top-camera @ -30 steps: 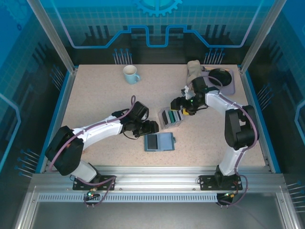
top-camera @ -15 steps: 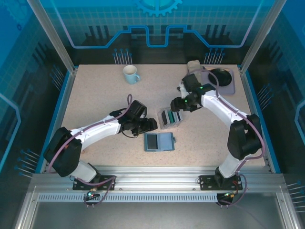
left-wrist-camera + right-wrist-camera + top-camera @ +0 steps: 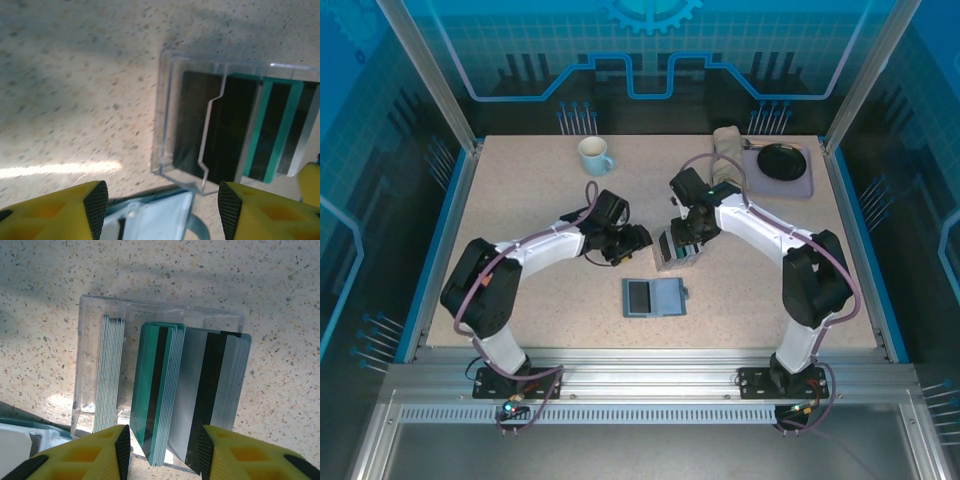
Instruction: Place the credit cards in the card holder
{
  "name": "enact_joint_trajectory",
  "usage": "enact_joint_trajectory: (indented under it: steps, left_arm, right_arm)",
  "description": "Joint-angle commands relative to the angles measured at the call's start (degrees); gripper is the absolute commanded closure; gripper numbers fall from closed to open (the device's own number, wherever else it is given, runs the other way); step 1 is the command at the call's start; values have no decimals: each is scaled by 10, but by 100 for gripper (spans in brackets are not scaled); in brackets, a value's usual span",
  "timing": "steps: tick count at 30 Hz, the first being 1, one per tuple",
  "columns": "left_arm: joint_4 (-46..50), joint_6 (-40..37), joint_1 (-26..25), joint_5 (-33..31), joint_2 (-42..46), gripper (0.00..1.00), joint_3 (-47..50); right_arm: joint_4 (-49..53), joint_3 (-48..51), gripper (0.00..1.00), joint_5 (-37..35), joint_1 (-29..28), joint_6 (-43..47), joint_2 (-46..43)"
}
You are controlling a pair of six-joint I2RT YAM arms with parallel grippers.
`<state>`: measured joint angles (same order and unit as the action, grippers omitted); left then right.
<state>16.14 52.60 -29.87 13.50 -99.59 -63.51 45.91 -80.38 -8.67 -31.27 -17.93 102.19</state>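
The credit cards (image 3: 157, 390) stand on edge in a clear plastic rack (image 3: 90, 310) as a pale stack, a teal stack and a grey stack with a black stripe. My right gripper (image 3: 163, 447) hangs over the rack (image 3: 678, 250), open, its fingers straddling the teal stack and the front of the grey one. The card holder (image 3: 654, 297), a blue wallet, lies open and flat just in front of the rack. My left gripper (image 3: 638, 240) is at the rack's left side, open and holding nothing. In the left wrist view the card holder (image 3: 155, 220) lies between its fingers (image 3: 97, 200).
A pale mug (image 3: 593, 155) stands at the back left. At the back right, a purple-grey tray (image 3: 807, 180) holds a black dish, with a beige object (image 3: 725, 140) beside it. Metal frame posts and blue walls bound the table.
My right gripper has turned above the cards, its jaws narrowing. My left gripper has moved away from me, up to the rack's left side.
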Motion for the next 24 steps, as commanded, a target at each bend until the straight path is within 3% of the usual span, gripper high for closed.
enact_joint_trajectory:
  steps: [1, 11, 24]
  left_arm:
    - [-20, 12, 3, 43, -39, 38, -42]
    - [-23, 24, 3, 61, -113, 41, -82]
    - [-38, 27, 3, 75, -145, 41, -54]
  right_arm:
    - [8, -18, 58, -2, -12, -8, 9]
    - [9, -23, 57, -17, -22, -9, 22]
    - [8, -20, 55, -53, -34, -1, 40]
